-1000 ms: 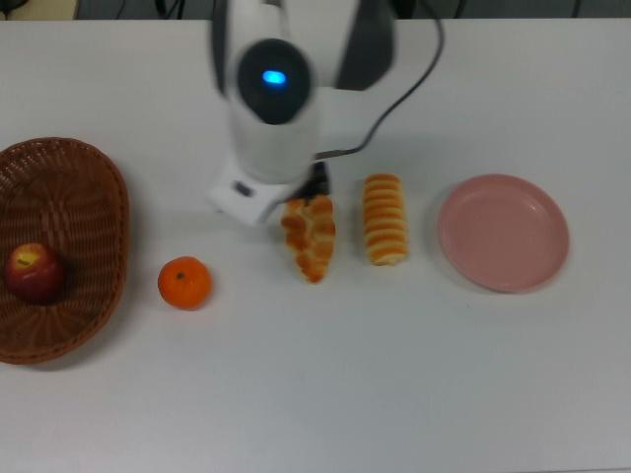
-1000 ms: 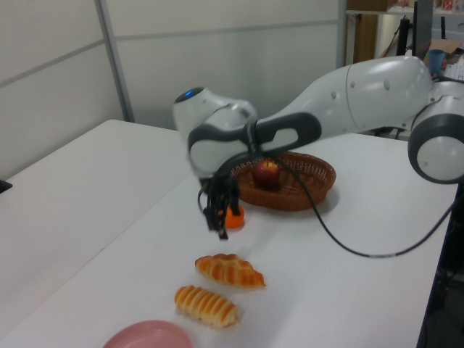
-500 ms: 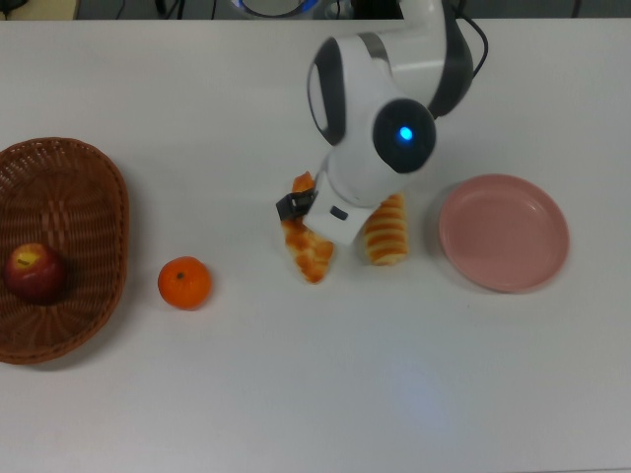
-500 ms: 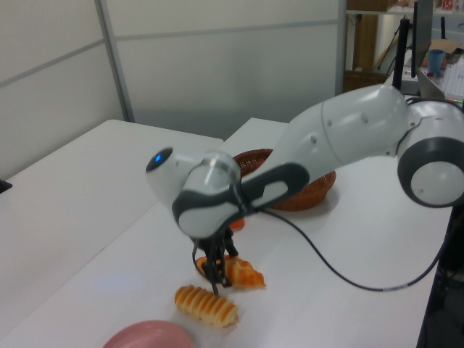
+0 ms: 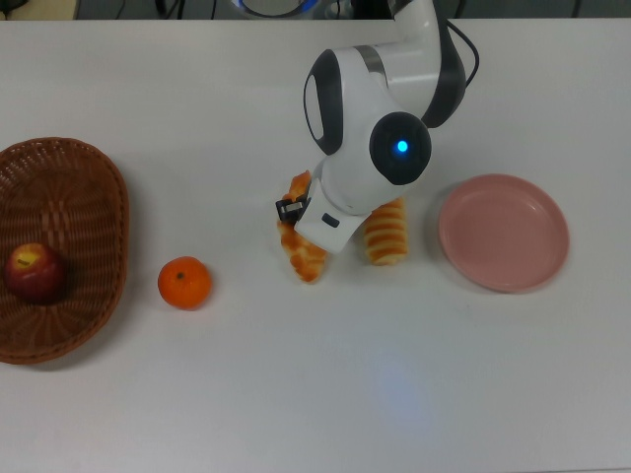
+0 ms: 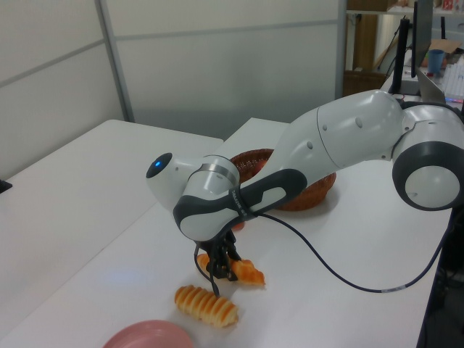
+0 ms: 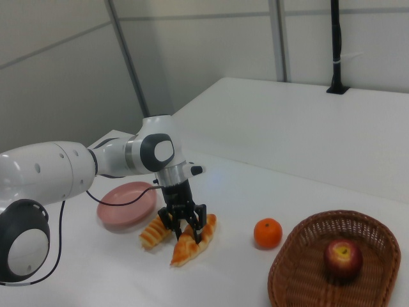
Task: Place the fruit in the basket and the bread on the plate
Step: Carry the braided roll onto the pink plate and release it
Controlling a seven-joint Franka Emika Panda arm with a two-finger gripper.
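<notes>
Top view: white arm is reaching down over the middle of the white counter (image 5: 325, 394), hiding only part of the braided golden-brown loaf (image 5: 304, 258). Gripper (image 5: 292, 209) is showing only as a dark tip. Ridged striped loaf (image 5: 386, 238) is lying just beside it, toward the top view's right, near the round pink plate (image 5: 504, 233). Bright orange tangerine (image 5: 184, 283) is sitting on the counter beside the oval reddish-brown wicker basket (image 5: 84, 177); dark red apple (image 5: 34, 273) is resting inside.

Left view: gripper (image 6: 221, 267) is pressing down onto the braided loaf (image 6: 246, 273); ridged loaf (image 6: 205, 305) is lying nearer the camera.

Right view: gripper (image 7: 186, 225) is straddling the braided loaf (image 7: 192, 240), fingers (image 7: 202, 231) spread to either side of it, not clenched. Tangerine (image 7: 268, 233) is sitting outside the basket (image 7: 300, 268).
</notes>
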